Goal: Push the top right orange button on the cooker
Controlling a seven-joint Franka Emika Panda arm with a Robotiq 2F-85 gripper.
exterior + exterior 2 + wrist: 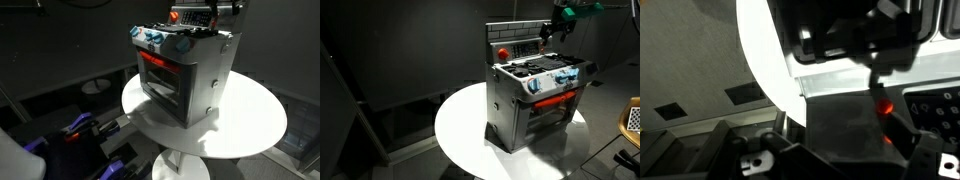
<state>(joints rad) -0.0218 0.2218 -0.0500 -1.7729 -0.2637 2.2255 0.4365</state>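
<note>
The cooker (185, 75) is a silver-grey toy stove with blue-and-red front knobs and a red oven door handle; it stands on a round white table (250, 125) in both exterior views (535, 100). Its grey back panel (515, 38) rises behind the hob. The top right orange button (883, 108) glows on the panel in the wrist view. My gripper (551, 33) hangs at the panel's upper right corner, right at that button; it also shows in an exterior view (205, 14). Its fingers look spread apart and hold nothing. The contact point itself is hidden in the exterior views.
A second orange-red button (503, 52) sits at the panel's left end. The table edge (450, 150) curves close around the cooker, above a dark floor. Dark equipment (80, 130) lies on the floor beside the table, and dark walls stand behind.
</note>
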